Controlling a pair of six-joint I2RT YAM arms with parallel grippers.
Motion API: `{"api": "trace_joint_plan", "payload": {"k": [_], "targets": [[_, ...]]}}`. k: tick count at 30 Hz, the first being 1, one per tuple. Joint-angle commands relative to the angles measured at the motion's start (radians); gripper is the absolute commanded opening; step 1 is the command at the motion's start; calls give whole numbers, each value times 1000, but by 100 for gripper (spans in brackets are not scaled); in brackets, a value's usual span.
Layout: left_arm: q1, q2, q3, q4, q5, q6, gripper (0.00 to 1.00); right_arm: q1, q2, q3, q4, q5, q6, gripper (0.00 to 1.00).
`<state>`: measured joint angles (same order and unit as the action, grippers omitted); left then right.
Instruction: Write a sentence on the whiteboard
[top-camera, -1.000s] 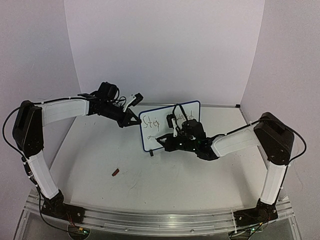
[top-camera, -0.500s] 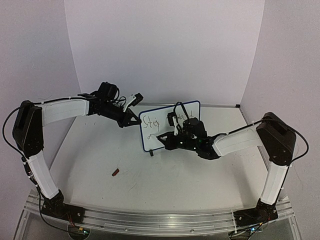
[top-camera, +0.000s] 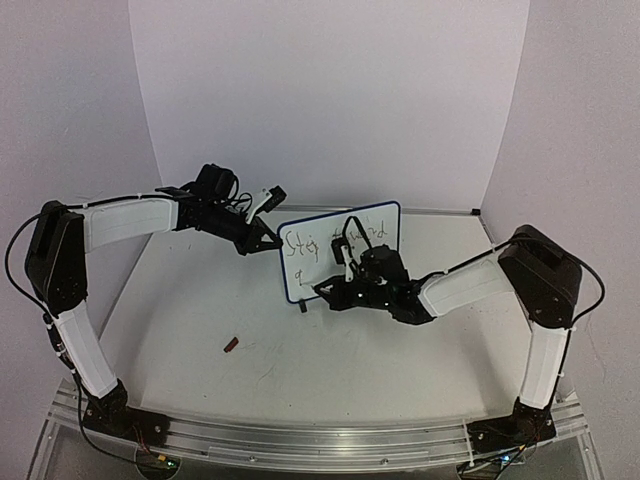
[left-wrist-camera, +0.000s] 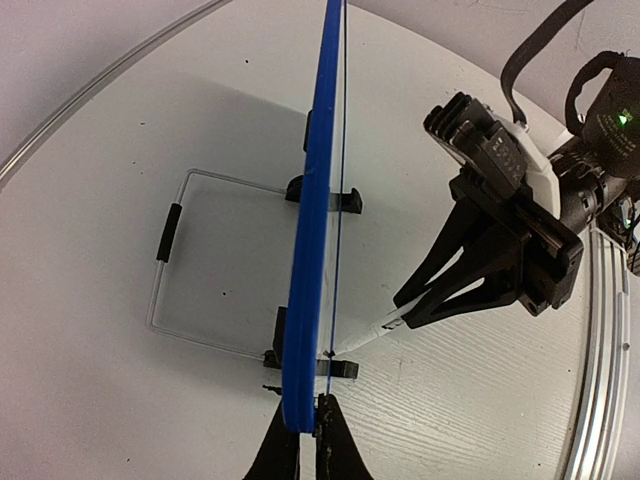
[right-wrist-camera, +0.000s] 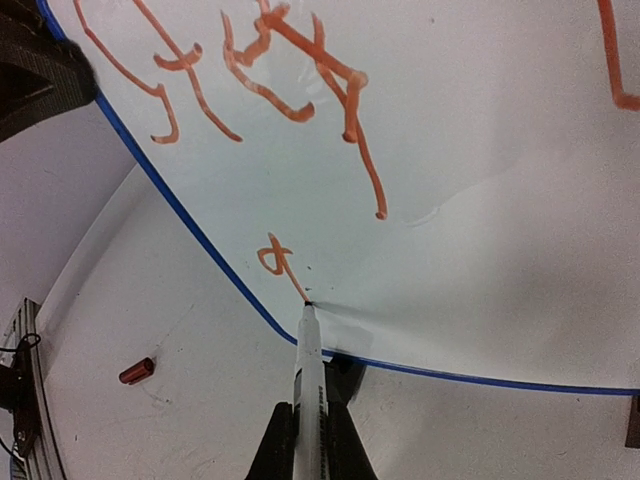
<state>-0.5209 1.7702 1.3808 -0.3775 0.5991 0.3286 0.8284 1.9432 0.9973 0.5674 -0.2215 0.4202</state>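
Whiteboard (right-wrist-camera: 460, 230) edge sits pinched in left gripper (left-wrist-camera: 310, 428); right gripper (right-wrist-camera: 312, 432) clamps marker (right-wrist-camera: 308, 362) touching its face.

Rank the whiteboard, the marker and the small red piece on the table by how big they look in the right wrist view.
1. whiteboard, fills most of the view.
2. marker, though it sits close to the camera, which inflates it.
3. small red piece, smallest, lying farther off.

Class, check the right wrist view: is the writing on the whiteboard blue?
No, the writing on the whiteboard is drawn in orange strokes.
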Motion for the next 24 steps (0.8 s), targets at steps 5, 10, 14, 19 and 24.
{"api": "trace_joint_plan", "payload": {"k": [5, 10, 14, 19, 24], "targets": [[-2, 38, 3, -101, -67, 35, 0, -9, 59, 15, 14, 25, 14, 0], [-2, 38, 3, -101, -64, 34, 0, -9, 62, 35, 37, -10, 21, 0], [-1, 38, 3, -101, -65, 34, 0, -9, 34, 27, 71, -48, 33, 0], [-2, 38, 3, -102, -66, 34, 0, -9, -57, -39, 160, -134, 59, 0], [-3, 40, 3, -102, -64, 32, 0, -8, -153, -97, 181, -147, 63, 0]]}}
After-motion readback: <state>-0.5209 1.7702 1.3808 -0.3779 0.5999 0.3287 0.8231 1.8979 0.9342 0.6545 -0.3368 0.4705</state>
